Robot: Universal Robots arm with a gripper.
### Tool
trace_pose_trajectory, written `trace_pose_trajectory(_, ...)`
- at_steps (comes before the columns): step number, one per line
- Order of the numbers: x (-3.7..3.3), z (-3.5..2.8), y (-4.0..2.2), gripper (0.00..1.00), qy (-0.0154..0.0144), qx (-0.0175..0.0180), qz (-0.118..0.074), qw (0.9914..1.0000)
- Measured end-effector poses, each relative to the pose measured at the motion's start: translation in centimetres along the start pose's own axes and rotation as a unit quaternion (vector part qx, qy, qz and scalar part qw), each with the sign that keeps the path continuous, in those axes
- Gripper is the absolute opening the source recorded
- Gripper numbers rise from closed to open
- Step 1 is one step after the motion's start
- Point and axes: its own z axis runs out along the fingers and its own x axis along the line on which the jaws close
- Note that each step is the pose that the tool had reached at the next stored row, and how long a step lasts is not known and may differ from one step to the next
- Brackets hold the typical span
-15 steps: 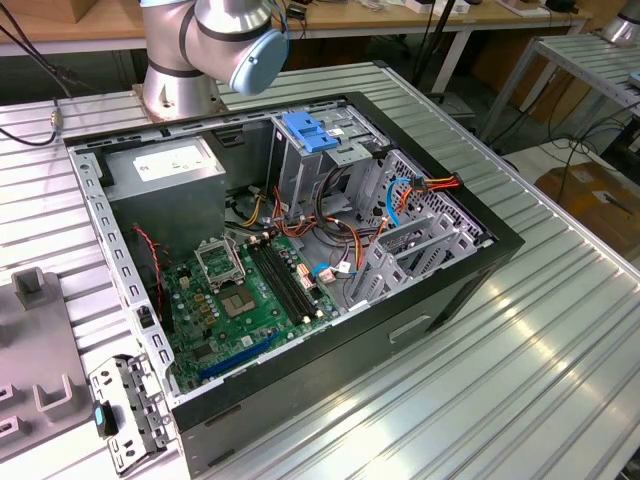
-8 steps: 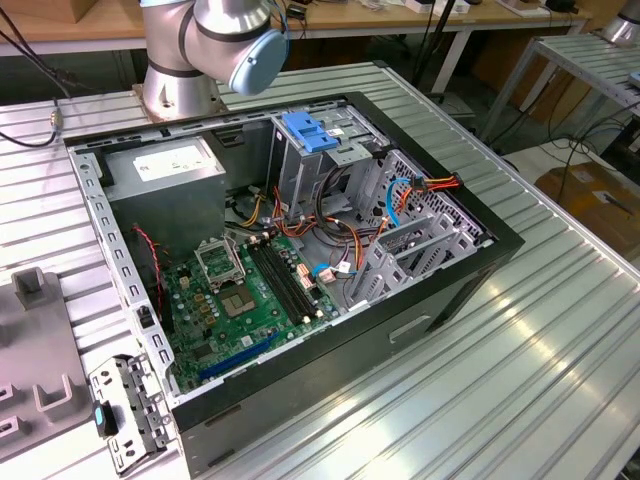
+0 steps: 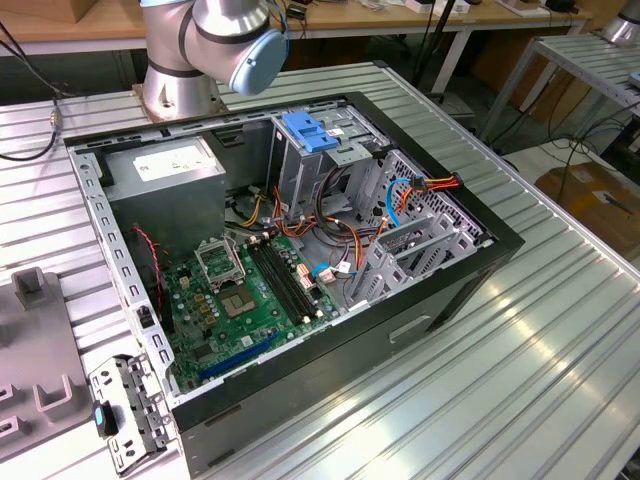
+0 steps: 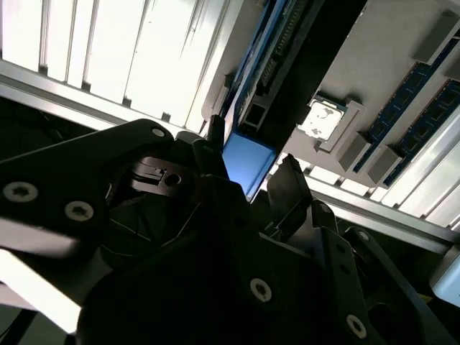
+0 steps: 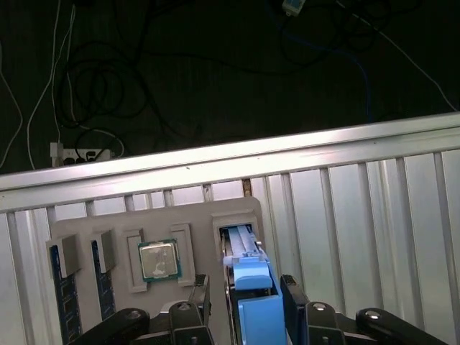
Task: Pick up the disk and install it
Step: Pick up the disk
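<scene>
While the black open computer case point(image 3: 330, 260) waits on the ribbed metal bench point(image 5: 359, 201), the tool point(image 5: 246, 291) sits astride the dark hard disk in bright blue plastic rails point(image 5: 251, 267). The disk stands on edge in a slot of the grey moulded tray point(image 5: 237, 214), directly beneath the tool. Clamped or not, I cannot tell. By my reading, the lift is not yet made and the whole install is left.

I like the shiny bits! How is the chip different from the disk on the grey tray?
The chip is silver and square; the disk is blue-framed and narrow. The chip lies flat; the disk stands on edge in its slot. Both sit in the grey tray.
</scene>
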Motion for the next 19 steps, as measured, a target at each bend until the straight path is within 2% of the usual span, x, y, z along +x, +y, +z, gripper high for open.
trace_pose_trajectory(14, -0.01, 0.12, 0.0, 0.51, 0.0006, 0.0004, 0.0, 1.0)
trace_pose_trajectory(19, -0.35, 0.35, 0.05, 0.51, 0.0008, 0.0009, 0.0, 1.0)
